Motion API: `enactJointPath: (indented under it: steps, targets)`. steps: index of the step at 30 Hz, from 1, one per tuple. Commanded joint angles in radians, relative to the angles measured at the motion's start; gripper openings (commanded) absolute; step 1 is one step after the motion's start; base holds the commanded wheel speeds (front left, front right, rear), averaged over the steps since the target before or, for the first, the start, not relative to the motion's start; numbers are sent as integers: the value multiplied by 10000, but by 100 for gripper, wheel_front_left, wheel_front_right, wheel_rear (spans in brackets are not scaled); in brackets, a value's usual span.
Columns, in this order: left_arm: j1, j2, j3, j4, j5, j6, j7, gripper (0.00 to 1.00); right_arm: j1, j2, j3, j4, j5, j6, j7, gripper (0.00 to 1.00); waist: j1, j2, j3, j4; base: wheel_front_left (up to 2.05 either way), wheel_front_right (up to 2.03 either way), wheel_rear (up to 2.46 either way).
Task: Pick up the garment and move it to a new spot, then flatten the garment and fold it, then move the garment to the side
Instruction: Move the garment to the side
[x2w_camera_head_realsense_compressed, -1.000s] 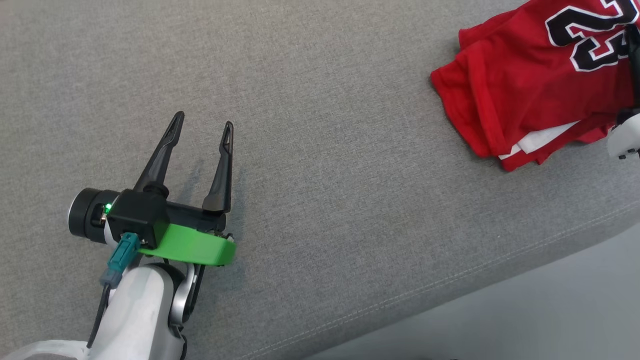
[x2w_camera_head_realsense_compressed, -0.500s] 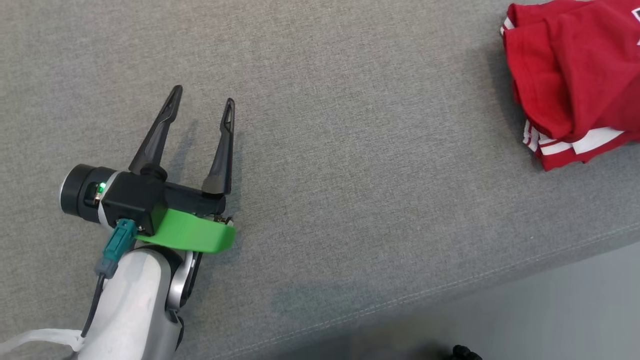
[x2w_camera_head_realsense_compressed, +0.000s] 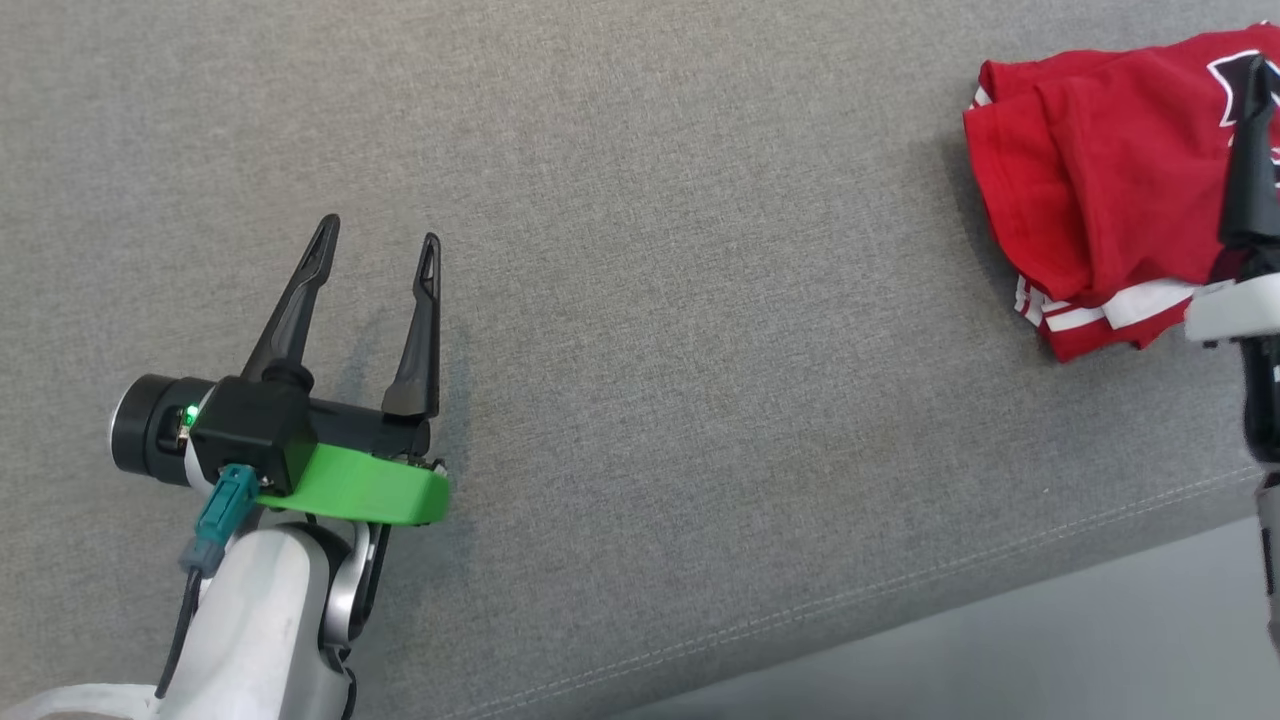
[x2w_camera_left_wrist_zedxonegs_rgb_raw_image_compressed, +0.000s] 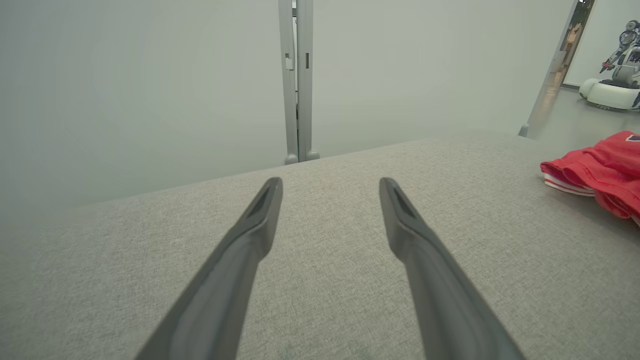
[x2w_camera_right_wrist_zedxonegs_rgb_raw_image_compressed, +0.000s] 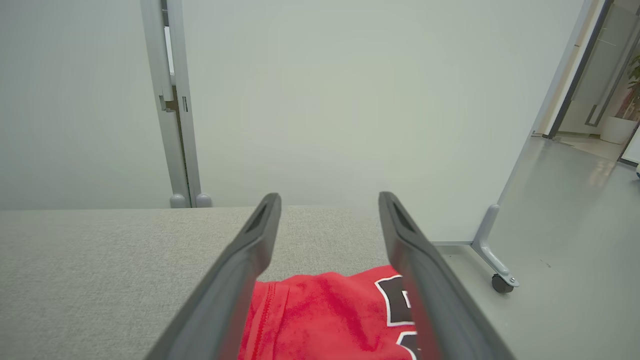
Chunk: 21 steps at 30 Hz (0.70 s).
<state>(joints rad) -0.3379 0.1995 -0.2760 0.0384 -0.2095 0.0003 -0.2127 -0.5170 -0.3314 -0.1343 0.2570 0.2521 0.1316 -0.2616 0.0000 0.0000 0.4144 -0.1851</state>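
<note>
Both grippers are standing released: the right gripper (x2w_camera_right_wrist_zedxonegs_rgb_raw_image_compressed: 327, 205), clenched a second ago, is hovering over the folded garment (x2w_camera_head_realsense_compressed: 1090, 190) lying under its jaws, well apart from the left gripper (x2w_camera_head_realsense_compressed: 378, 240); the move aside is probably finishing.

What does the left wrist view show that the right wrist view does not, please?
Left wrist view: the open left gripper and a white robot in the far room. Right wrist view: the open right gripper above a black printed number, and a caster wheel. Both: the red jersey, the grey upholstered surface and the white partition.
</note>
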Motion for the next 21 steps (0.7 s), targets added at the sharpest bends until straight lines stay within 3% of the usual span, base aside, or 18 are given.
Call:
enactJointPath:
  steps: [1, 8, 21]
  targets:
    - [192, 19, 57, 47, -114, 85, -86, 100, 506, 285, 126, -593, 35, -20, -33, 100, 0, 0, -505, 265, 0, 0, 0]
    - [814, -84, 305, 155, -373, 315, -294, 100, 2436, 1580, 1000, -2314, 93, -18, -33, 100, 0, 0, -1506, 985, 0, 0, 0]
    - [2138, 70, 598, 174, -647, 542, -441, 100, 4273, 2421, 1107, -2617, -619, -18, 304, 100, 0, 0, -2845, 1807, 0, 0, 0]
